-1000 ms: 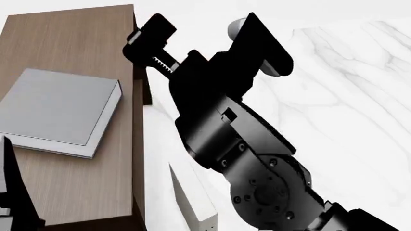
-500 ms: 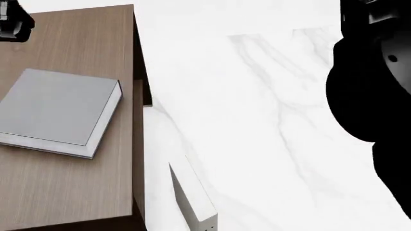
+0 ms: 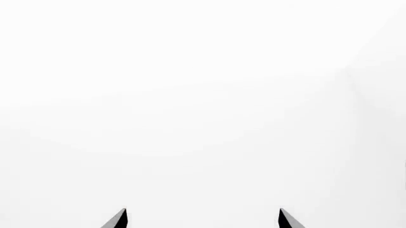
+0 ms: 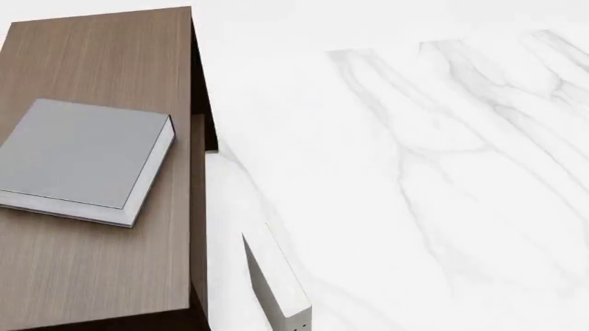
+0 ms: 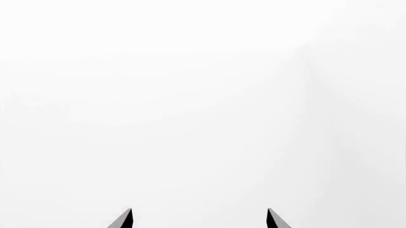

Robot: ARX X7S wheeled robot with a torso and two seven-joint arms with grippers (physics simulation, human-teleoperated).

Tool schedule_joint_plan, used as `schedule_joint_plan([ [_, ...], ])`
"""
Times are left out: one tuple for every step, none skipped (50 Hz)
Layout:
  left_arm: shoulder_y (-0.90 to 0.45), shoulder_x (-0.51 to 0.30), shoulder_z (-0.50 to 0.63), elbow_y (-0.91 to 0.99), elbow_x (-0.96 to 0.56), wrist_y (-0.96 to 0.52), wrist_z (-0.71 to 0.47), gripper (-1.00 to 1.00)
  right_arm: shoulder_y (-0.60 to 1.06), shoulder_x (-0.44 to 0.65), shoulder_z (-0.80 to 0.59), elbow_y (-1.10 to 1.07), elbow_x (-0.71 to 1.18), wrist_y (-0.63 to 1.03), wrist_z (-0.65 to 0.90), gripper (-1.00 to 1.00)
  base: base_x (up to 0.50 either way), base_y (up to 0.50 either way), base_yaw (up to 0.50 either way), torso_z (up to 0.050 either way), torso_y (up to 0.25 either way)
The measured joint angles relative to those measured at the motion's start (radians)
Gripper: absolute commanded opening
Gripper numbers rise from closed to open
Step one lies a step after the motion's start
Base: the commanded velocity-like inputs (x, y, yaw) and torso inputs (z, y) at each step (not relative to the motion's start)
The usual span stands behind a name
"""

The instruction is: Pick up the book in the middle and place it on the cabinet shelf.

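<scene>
The grey book (image 4: pixel 78 155) lay flat on the cabinet shelf (image 4: pixel 101 62), at about nine o'clock in the head view, its white page edges facing five o'clock. A pale book (image 4: pixel 276 283) stood on the marble table (image 4: pixel 414 172) near six o'clock. Neither arm showed there. The left gripper (image 3: pixel 203 219) and right gripper (image 5: pixel 199 219) each stood wide apart, holding nothing, before blank white.

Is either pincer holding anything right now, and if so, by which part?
Nothing is held. The left pincer and right pincer both show spread tips with only blank white between them. The grey book lies flat on the cabinet top, untouched.
</scene>
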Motion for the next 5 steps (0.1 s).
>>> schedule_joint_plan([
  [-0.008, 0.004, 0.002, -0.008, 0.002, 0.002, 0.003, 1.0, 0.005, -0.002, 0.0, 0.004, -0.002, 0.002, -0.003, 1.0, 0.0, 0.0, 0.0, 0.0, 0.0],
  [-0.014, 0.007, 0.003, -0.015, 0.004, 0.006, 0.005, 1.0, 0.01, -0.003, 0.0, 0.007, -0.004, 0.004, -0.005, 1.0, 0.0, 0.0, 0.0, 0.0, 0.0],
  [-0.019, 0.01, 0.005, -0.021, 0.006, 0.008, 0.007, 1.0, 0.013, -0.004, 0.0, 0.01, -0.006, 0.006, -0.006, 1.0, 0.0, 0.0, 0.0, 0.0, 0.0],
  [-0.022, 0.012, 0.006, -0.026, 0.009, 0.012, 0.009, 1.0, 0.016, -0.004, -0.001, 0.009, -0.008, 0.008, -0.007, 1.0, 0.0, 0.0, 0.0, 0.0, 0.0],
  [-0.023, 0.013, 0.008, -0.03, 0.01, 0.015, 0.01, 1.0, 0.018, -0.005, -0.002, 0.008, -0.01, 0.01, -0.007, 1.0, 0.0, 0.0, 0.0, 0.0, 0.0],
])
